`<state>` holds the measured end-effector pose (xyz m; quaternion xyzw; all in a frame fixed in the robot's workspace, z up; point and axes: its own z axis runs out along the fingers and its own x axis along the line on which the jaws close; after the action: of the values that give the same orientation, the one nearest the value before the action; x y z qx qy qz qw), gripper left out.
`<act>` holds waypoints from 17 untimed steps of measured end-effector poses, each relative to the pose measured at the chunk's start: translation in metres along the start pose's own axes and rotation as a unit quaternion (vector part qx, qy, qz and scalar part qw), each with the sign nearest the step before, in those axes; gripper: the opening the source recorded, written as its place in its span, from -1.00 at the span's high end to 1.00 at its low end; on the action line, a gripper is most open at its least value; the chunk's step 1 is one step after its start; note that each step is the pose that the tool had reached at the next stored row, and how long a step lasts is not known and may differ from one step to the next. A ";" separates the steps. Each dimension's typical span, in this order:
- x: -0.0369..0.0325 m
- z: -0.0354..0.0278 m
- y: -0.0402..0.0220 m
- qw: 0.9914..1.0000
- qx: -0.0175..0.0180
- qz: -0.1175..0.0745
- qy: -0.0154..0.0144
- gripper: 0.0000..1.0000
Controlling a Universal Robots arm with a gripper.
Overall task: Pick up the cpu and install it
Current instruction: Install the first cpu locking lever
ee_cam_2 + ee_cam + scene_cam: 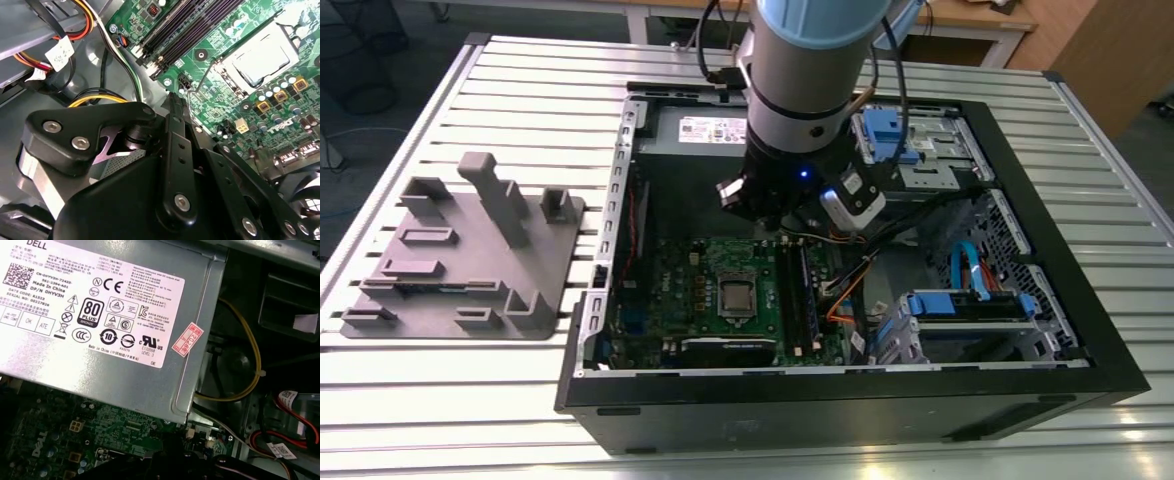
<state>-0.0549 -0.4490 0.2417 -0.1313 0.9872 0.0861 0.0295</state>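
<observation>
Though near hand (pixel 173 100), cpu (pixel 261 59) in socket (pixel 223 75).

The board (pixel 680 280) around the cpu (pixel 736 296) lies open from above. Memory sticks (pixel 791 300) stand just beside it; cables (pixel 841 295) and drive cages (pixel 967 310) crowd the exterior view's right, the power supply (pixel 700 130) the far end.

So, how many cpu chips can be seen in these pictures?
1. The cpu sits in the socket in the middle of the green motherboard, inside the open computer case. The arm covers part of the case, so another could be hidden.
</observation>
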 end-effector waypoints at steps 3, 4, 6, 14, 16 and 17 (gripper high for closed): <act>0.0018 0.0009 0.0003 1.000 0.000 0.000 0.000 0.79; 0.0026 0.0012 0.0005 1.000 0.000 0.001 0.000 0.79; 0.0038 0.0018 0.0007 1.000 0.000 0.001 0.000 0.79; 0.0054 0.0016 -0.0035 1.000 0.005 0.002 0.001 0.79; 0.0064 0.0009 -0.0072 1.000 0.007 0.002 0.001 0.79; 0.0069 0.0005 -0.0091 1.000 0.007 0.002 0.002 0.79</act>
<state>-0.0592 -0.4594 0.2392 -0.1297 0.9880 0.0786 0.0287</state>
